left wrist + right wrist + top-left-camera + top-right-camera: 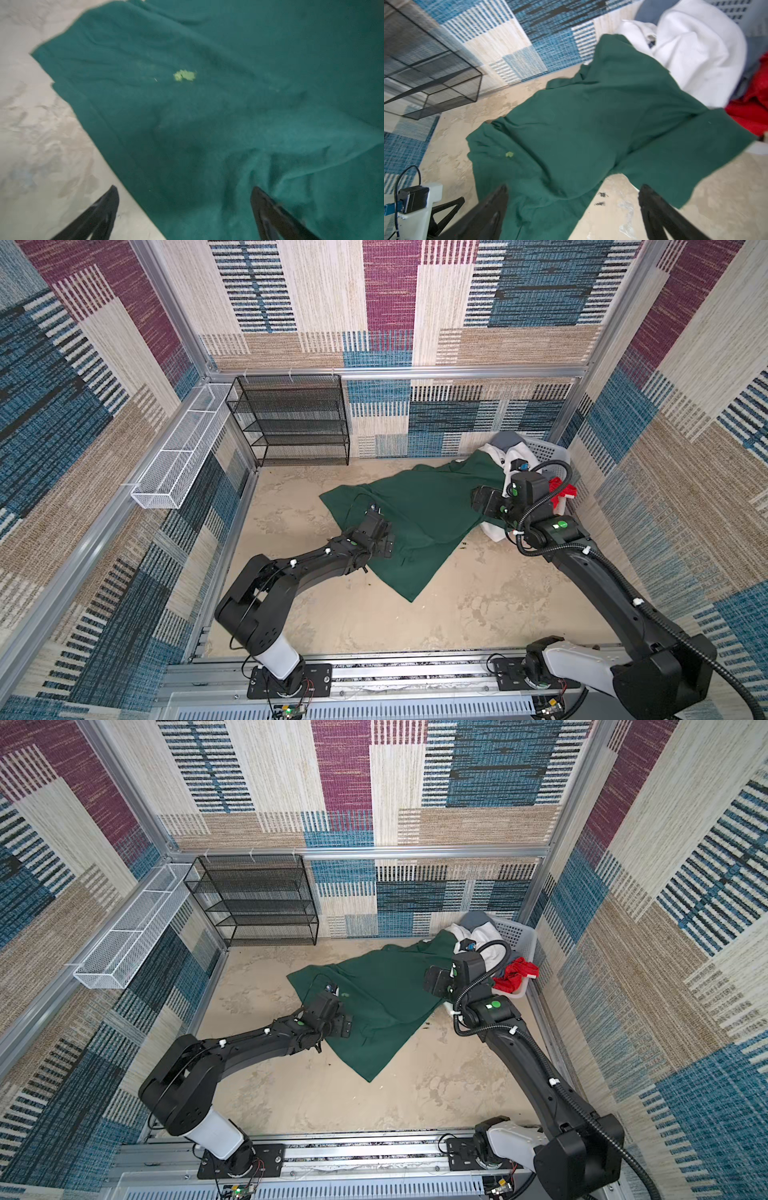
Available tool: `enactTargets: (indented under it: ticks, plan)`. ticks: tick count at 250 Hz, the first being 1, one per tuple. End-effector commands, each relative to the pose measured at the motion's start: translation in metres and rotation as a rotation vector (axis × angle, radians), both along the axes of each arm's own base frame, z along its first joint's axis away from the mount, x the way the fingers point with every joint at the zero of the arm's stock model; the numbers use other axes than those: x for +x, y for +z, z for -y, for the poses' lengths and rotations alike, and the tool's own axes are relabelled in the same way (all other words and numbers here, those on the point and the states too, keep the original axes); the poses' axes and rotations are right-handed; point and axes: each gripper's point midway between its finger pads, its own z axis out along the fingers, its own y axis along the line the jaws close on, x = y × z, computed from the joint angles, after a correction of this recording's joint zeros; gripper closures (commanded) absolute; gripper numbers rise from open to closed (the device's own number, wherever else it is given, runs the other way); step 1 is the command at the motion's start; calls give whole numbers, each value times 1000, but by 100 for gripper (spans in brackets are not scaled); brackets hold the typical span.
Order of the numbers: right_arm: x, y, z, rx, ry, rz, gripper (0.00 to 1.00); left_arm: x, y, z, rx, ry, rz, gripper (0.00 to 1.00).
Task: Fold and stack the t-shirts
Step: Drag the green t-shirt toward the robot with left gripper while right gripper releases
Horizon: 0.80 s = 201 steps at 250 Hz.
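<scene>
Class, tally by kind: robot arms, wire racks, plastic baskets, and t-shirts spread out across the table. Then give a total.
Robot arms: 2, left arm and right arm
Wire racks: 2, black shelf and white tray
Plastic basket: 1
Green t-shirt spread on the table: 1
Total: 6

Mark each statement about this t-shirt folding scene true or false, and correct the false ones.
1. The dark green t-shirt is neatly folded. False: it lies spread and rumpled on the table.
2. The left gripper and the right gripper are both open, holding nothing. True.
3. The red t-shirt lies spread flat on the table. False: it is bunched in the pale perforated basket.
4. A white t-shirt is piled in that basket too. True.
</scene>
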Motion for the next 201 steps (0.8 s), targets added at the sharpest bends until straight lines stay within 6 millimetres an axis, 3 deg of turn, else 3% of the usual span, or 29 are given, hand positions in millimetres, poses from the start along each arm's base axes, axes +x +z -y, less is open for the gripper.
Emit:
enactTargets:
  ticks: [1,32,72,83,101,123,134,163,201]
  plan:
    - [-9,-2,6,41,-19,12,2,-5,-24,8,11,-29,-95,0]
    - [-20,-3,6,62,-13,20,2,-2,-43,9,76,-49,-146,0]
    - [-29,5,-1,136,17,48,2,-3,-62,15,66,-52,-211,10]
    - [-31,9,-5,158,35,67,2,-5,-65,16,62,-54,-218,19]
    - [-32,10,-6,158,45,72,2,-5,-64,16,60,-52,-221,44]
    - [-30,5,-4,134,39,57,1,-1,-52,15,68,-56,-209,81]
    - [-30,3,-6,137,49,46,2,5,-37,14,72,-54,-184,100]
    - [-34,17,-26,214,149,82,2,25,34,27,-1,-90,-50,100]
    - [-32,29,-22,220,125,124,2,40,170,38,-134,-121,201,100]
